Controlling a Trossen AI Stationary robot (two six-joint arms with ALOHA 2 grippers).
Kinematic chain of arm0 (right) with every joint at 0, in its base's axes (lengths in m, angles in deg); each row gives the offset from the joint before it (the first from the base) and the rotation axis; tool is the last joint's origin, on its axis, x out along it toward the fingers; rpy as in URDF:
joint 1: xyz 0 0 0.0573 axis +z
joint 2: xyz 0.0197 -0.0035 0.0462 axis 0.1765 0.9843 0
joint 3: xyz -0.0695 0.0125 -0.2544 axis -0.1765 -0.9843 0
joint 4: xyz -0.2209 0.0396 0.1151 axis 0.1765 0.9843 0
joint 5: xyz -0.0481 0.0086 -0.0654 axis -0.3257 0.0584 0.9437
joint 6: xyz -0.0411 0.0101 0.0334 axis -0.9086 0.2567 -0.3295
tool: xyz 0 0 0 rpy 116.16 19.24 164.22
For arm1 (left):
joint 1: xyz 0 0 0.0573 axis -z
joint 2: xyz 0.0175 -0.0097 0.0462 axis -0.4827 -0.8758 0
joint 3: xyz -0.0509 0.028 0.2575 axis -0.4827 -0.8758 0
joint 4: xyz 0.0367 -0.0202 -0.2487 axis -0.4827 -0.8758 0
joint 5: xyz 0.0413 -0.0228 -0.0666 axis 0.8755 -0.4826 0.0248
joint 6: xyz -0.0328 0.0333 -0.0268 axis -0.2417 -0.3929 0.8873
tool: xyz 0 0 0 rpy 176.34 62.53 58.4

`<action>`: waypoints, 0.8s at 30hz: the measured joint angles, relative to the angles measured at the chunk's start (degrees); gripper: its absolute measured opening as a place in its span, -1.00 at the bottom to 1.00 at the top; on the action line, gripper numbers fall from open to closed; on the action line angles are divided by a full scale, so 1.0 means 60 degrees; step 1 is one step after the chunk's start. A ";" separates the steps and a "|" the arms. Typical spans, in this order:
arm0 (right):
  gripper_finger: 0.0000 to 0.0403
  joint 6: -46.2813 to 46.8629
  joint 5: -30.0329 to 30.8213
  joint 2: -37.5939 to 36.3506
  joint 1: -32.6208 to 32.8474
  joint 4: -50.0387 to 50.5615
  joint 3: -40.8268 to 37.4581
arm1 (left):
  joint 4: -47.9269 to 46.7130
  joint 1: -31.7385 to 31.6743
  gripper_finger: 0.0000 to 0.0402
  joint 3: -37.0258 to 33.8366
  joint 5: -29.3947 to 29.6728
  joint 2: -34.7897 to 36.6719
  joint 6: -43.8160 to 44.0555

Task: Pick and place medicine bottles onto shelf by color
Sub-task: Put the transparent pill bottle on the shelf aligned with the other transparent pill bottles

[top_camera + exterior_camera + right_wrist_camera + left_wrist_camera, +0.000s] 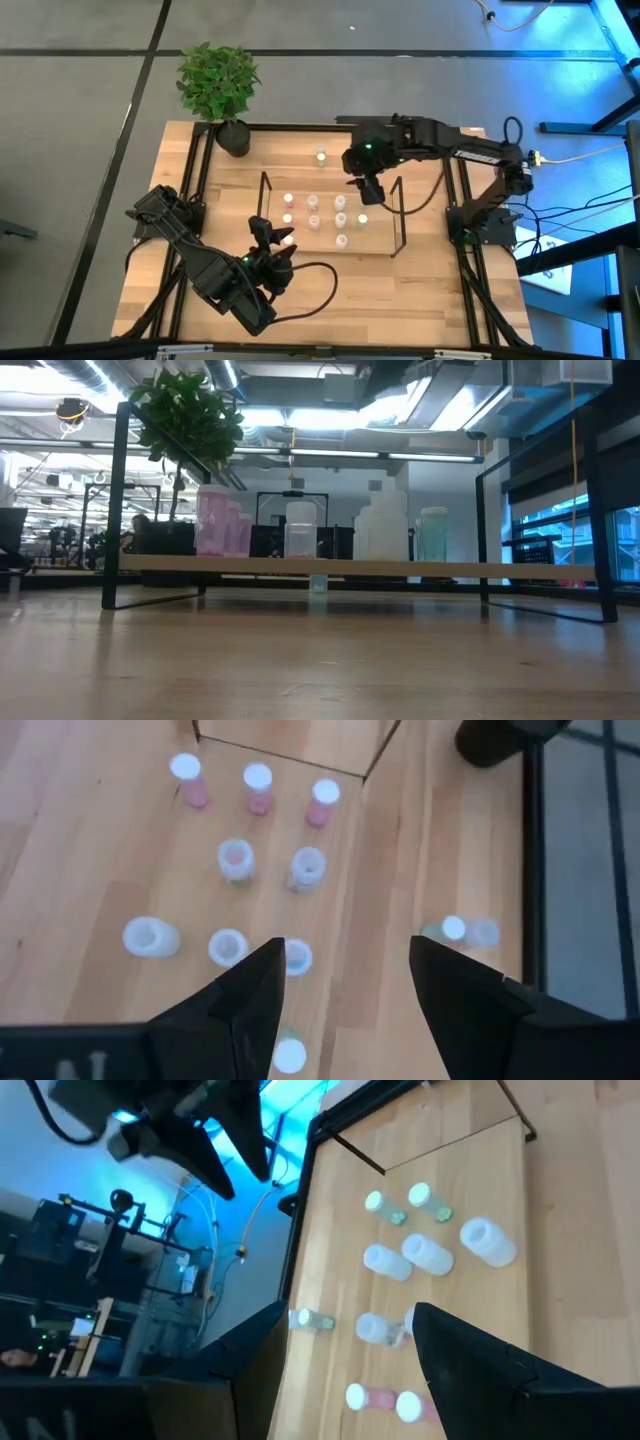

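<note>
**Pale bottles on the wooden shelf board, both grippers open above it**

Light wood forms the table (420, 290) and the base of the shelf (395, 215), a low rack of thin black rods near the table's middle. The high view shows the medicine bottles (314, 203) standing in short rows on the shelf board, with one bottle (321, 155) apart on the table behind the shelf, toward the potted plant (218, 85).

The right gripper (368, 192) hangs over the shelf's right part. Its wrist view shows the fingers (240, 1005) spread apart with nothing between them, above three pink-tinted bottles (258, 786) in a row, paler bottles nearer, and the lone greenish bottle (455, 930) lying outside the rack's rod.

The left gripper (272, 238) sits at the shelf's front left corner. Its wrist view shows the fingers (480, 1370) parted and empty, with two pink bottles (385, 1400) close by and the right arm overhead.

Only the low view shows the bottles in profile: pink ones (215, 520) at left, clear ones (300, 528) in the middle, a greenish one (432, 533) at right. Neither gripper appears there.
</note>
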 joint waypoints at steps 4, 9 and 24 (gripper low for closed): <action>0.08 -0.0341 -0.0001 -0.0503 0.0000 -0.0054 -0.0166 | 0.0111 -0.0018 0.04 0.0000 -0.0008 0.0000 0.0090; 0.08 -0.0854 0.0000 -0.1067 0.0000 -0.0039 -0.0166 | 0.0026 -0.0521 0.04 -0.0002 0.0407 0.0050 0.0820; 0.08 -0.1156 -0.0002 -0.1945 0.0071 0.0727 -0.0166 | -0.0118 -0.5439 0.04 -0.0007 -0.3522 0.0267 0.2656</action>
